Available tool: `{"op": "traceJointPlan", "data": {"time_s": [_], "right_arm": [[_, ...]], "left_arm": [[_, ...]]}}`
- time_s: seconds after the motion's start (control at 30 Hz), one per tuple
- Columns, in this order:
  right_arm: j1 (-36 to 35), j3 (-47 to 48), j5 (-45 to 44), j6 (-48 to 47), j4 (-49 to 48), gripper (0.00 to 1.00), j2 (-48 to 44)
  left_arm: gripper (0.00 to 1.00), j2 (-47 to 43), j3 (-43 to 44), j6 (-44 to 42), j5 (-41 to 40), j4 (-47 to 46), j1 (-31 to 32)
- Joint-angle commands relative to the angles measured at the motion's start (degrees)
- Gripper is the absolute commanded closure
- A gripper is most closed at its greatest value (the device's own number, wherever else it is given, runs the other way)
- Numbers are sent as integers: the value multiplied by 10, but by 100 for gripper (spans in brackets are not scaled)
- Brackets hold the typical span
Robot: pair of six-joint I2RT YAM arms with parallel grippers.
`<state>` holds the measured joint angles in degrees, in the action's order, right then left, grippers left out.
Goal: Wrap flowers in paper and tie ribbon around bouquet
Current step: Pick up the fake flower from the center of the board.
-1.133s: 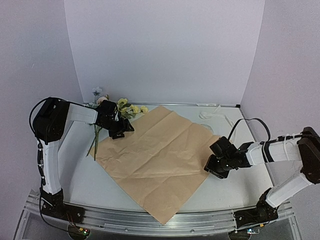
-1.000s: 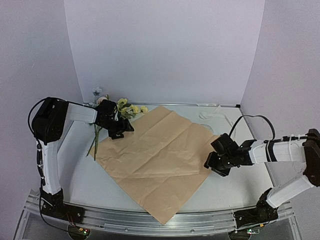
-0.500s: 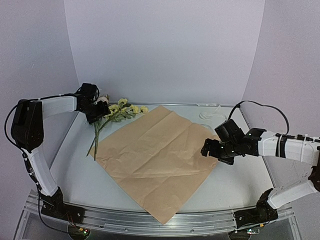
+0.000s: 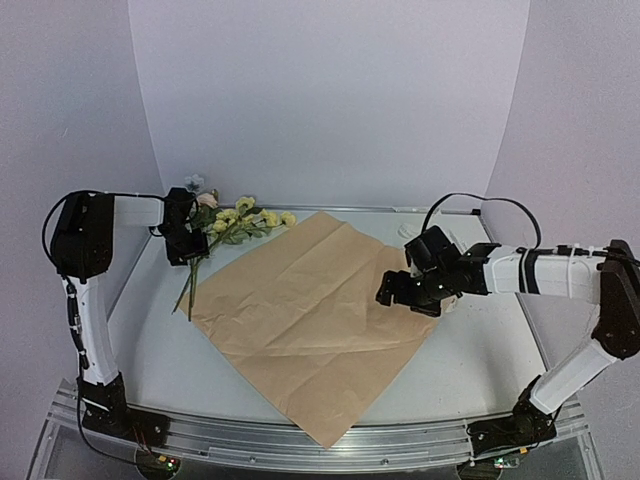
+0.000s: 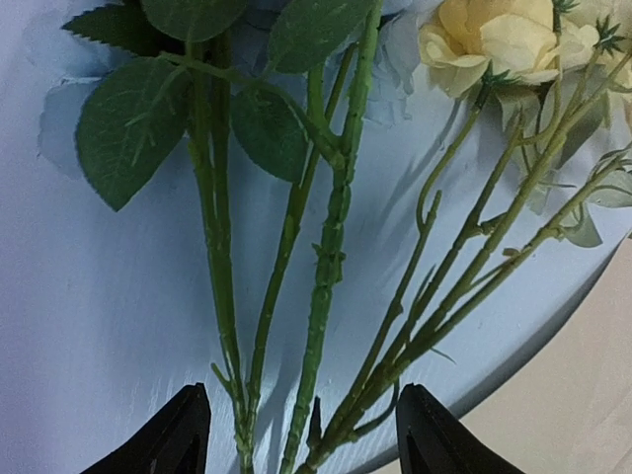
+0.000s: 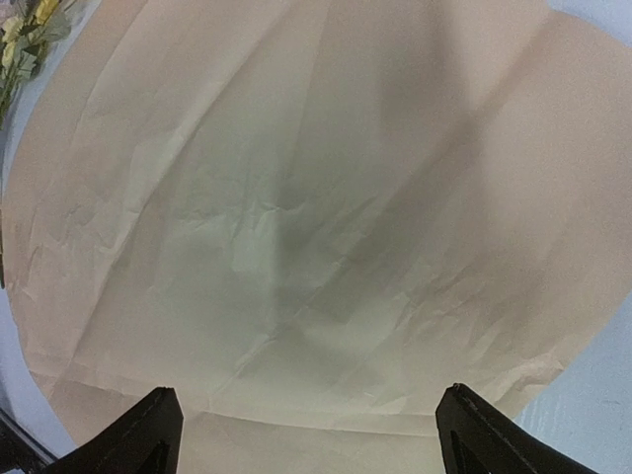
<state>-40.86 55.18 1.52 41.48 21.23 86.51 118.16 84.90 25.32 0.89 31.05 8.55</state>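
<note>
Two arms stood well apart in the top view. The left claw (image 4: 188,250) hung at the bench's (image 4: 150,350) far left over the flowers (image 4: 243,218), which lay just off the paper's (image 4: 310,310) far-left edge, blooms toward the back wall and stems running toward the near left. The right claw (image 4: 397,291) hovered above the paper's right corner, far from the flowers, so the left arm was clearly the nearer one.

From the left wrist, that claw stood fairly wide and gripped nothing. The stems (image 5: 326,276) ran lengthwise through its gap, so closing would probably pinch across them.

From the right wrist, creased paper filled the view beneath a claw spread wide and empty.
</note>
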Motion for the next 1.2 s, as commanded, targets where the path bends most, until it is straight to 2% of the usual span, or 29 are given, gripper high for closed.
{"op": "traceJointPlan", "data": {"time_s": [0.0, 0.17, 0.37, 0.6, 0.83, 1.17], "right_arm": [[-1, 30, 27, -18, -33, 9, 33], [-2, 34, 36, -24, -43, 10, 54], [-1, 34, 39, -28, -50, 11, 77], [-1, 25, 45, -25, -61, 13, 100], [-1, 16, 46, -22, -64, 14, 106], [-8, 3, 43, -11, -70, 14, 114]], "left_arm": [[34, 31, 59, -38, -34, 33, 1], [38, 71, 86, -53, -33, 40, 1], [48, 89, 88, -54, -37, 32, 1], [80, 84, 70, -61, -67, 12, 1], [99, 49, 68, -85, -107, -9, 1], [100, -16, 102, -124, -125, -6, 1]]}}
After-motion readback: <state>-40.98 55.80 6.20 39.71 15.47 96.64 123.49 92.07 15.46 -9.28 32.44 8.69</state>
